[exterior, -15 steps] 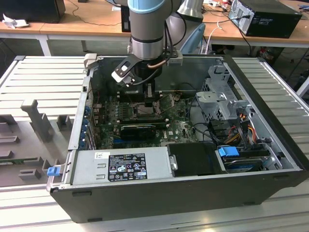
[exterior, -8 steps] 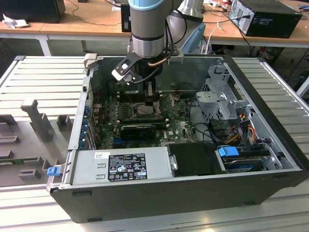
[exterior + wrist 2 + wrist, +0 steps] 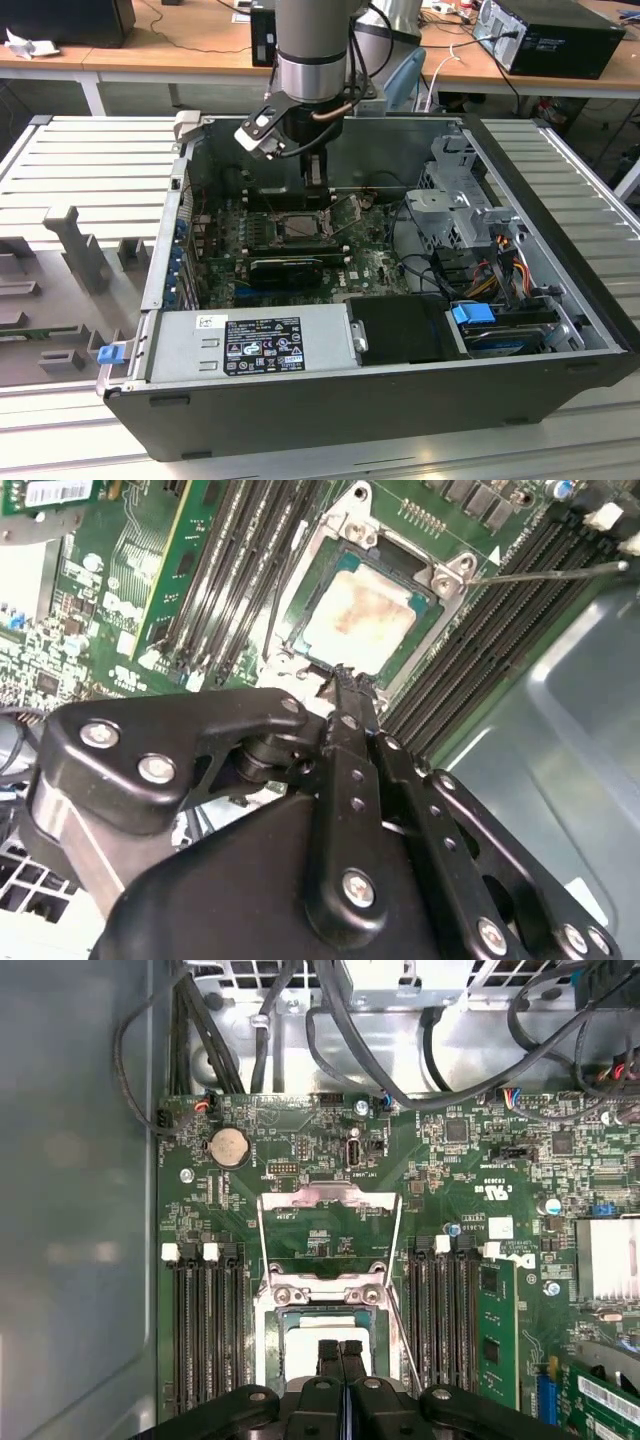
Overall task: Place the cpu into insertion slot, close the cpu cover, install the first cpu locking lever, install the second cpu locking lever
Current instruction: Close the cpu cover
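In the second wrist view the black gripper (image 3: 343,675) holds its jaws pressed together, empty, at the near edge of the square black insertion slot (image 3: 425,620), with the pale beige-silver square cpu (image 3: 365,620) seated inside, while the first wrist view adds the silvery-grey cpu cover frame (image 3: 328,1222) swung open beyond it.

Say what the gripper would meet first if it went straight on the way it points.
Probably the cpu, near its edge: the gripper points down at it. Depth is unclear, so the slot and its metal rim could come first.
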Controlling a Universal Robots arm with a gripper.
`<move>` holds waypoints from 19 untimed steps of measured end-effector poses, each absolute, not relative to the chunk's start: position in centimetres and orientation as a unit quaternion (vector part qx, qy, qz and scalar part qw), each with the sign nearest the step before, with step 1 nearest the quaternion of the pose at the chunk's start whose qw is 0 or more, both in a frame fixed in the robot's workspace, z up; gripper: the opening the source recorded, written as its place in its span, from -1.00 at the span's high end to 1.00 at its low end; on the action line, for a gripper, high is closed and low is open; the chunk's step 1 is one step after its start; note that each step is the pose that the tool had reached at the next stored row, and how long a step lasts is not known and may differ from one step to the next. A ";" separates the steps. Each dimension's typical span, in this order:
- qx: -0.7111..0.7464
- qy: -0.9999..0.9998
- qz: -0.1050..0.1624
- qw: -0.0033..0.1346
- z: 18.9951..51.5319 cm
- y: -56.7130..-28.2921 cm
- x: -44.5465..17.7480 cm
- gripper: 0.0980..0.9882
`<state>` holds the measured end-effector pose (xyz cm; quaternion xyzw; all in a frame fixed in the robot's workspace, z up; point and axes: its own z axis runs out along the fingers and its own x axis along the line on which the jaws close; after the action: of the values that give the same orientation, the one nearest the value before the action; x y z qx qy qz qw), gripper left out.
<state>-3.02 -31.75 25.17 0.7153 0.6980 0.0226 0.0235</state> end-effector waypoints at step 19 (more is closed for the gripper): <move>0.715 0.698 0.023 0.023 25.6 -31.6 1.4 0.98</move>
<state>1.38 -31.60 25.60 0.7153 0.6980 0.0225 0.0234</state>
